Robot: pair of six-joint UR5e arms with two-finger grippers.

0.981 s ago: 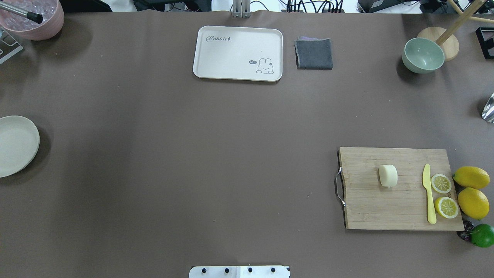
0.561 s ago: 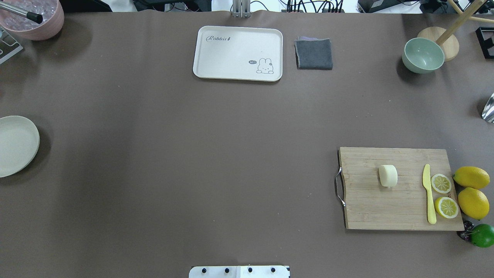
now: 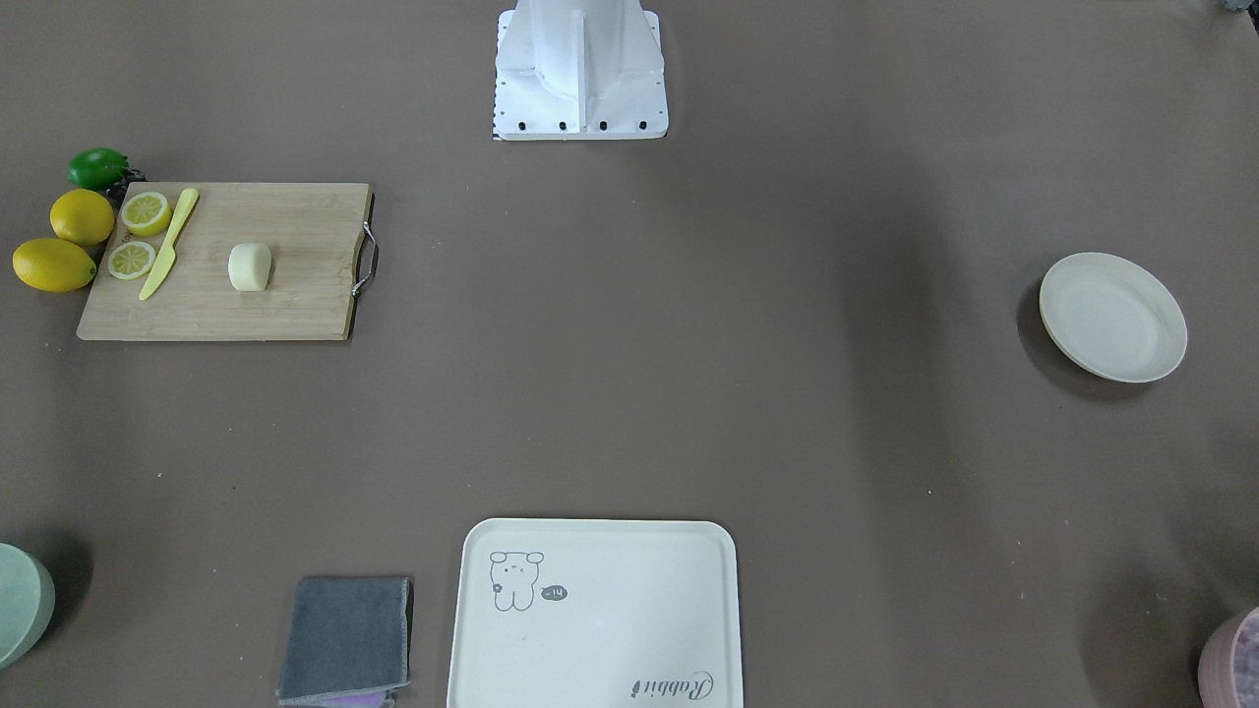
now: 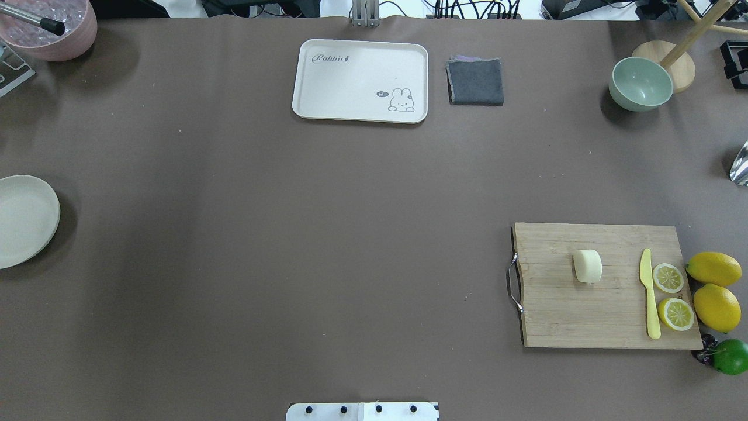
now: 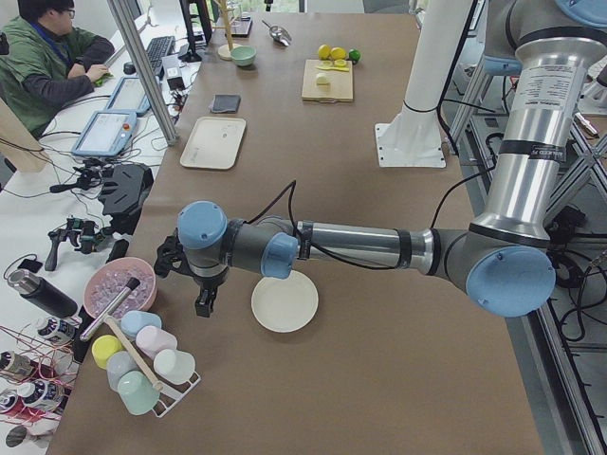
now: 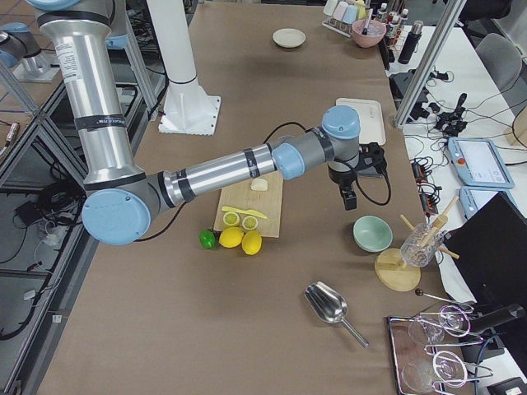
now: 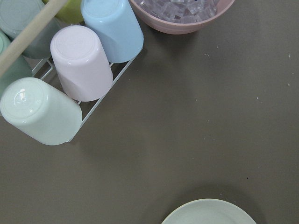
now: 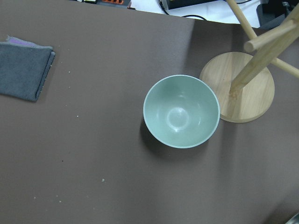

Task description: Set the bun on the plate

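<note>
The pale cream bun lies on a wooden cutting board at the table's right, also seen in the front-facing view. The round off-white plate sits bare at the far left edge. Only the side views show the grippers. My left gripper hangs just beside the plate, towards a pink bowl. My right gripper hangs beyond the board, near a green bowl, away from the bun. Both are open.
On the board lie a yellow knife and two lemon halves; whole lemons and a lime lie beside it. A rabbit tray, grey cloth and green bowl stand at the back. A cup rack and pink bowl flank the plate.
A dark object at the overhead view's top right edge now reaches slightly further left. The bun, plate and board have not moved.
</note>
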